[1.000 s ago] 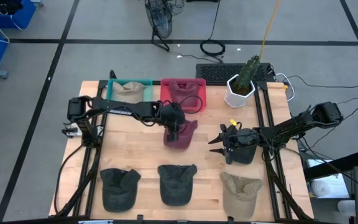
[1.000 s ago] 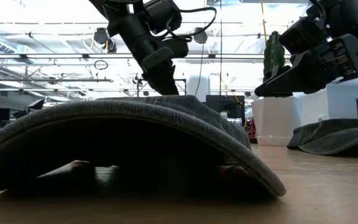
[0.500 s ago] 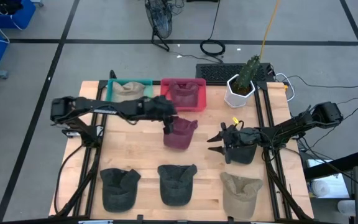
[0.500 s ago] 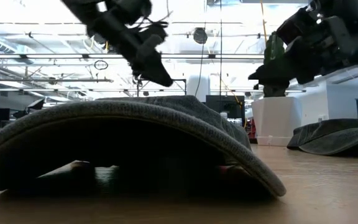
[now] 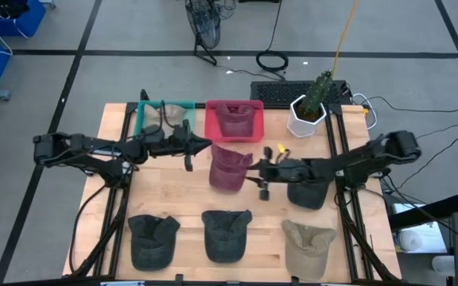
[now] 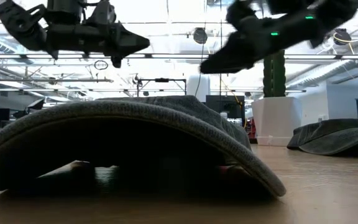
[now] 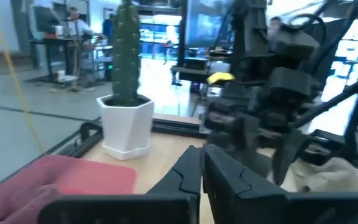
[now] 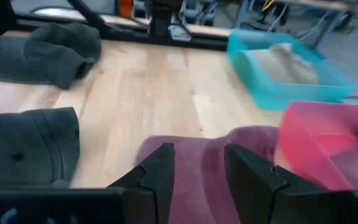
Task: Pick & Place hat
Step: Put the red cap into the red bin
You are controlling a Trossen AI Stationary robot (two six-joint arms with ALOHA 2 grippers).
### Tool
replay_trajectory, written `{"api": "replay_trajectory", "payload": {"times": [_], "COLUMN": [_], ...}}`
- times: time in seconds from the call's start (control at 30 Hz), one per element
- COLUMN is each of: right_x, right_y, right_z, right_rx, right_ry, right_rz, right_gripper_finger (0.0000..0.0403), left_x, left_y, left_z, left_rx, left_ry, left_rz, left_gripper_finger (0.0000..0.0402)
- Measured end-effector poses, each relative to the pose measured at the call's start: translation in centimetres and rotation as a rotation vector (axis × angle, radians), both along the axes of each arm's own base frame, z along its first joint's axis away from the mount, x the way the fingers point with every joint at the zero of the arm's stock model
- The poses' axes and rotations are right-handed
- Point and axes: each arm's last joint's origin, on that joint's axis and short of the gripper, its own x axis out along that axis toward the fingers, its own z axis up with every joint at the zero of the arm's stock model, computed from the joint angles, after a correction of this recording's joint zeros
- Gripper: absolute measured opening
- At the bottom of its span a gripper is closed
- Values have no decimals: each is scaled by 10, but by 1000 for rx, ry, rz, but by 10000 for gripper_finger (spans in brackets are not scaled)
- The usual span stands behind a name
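A maroon hat (image 5: 229, 168) lies on the wooden table (image 5: 173, 191), crown up, just in front of the pink bin (image 5: 234, 119); no gripper touches it. My left gripper (image 5: 205, 146) points level toward the table's right, a little left of the hat, with its fingers (image 7: 191, 168) shut on nothing. My right gripper (image 5: 258, 173) hovers open at the hat's right side, above table height. In the right wrist view the maroon hat (image 8: 194, 155) shows past the spread fingers (image 8: 157, 168).
The pink bin holds another maroon hat, and the teal bin (image 5: 165, 117) a beige one. Two dark hats (image 5: 151, 238) (image 5: 227, 234) and a beige hat (image 5: 308, 246) lie along the near edge. A dark hat (image 5: 307, 193) sits under my right arm. A potted cactus (image 5: 308, 111) stands at the far right.
My left gripper has drawn back from over the maroon hat toward the table's left edge and tipped from pointing down to level. The hat has stayed on the table. My right gripper has risen and moved toward the table's left, up to the hat.
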Motion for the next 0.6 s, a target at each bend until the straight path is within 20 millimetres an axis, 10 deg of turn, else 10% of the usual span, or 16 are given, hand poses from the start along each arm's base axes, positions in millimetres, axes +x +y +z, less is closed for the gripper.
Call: {"api": "replay_trajectory", "payload": {"times": [0.37,0.6], "right_x": [71,78], "right_y": [-30,-53], "right_z": [-20,-33], "right_rx": [50,157], "right_ry": [202,244], "right_rz": [-59,-176], "right_gripper_finger": [167,158], "left_x": [-10,-20], "left_y": [-5,-11], "left_z": [0,15], "left_rx": [-80,-111], "left_ry": [55,9], "left_rz": [-149,-189], "left_gripper_finger": [28,5]}}
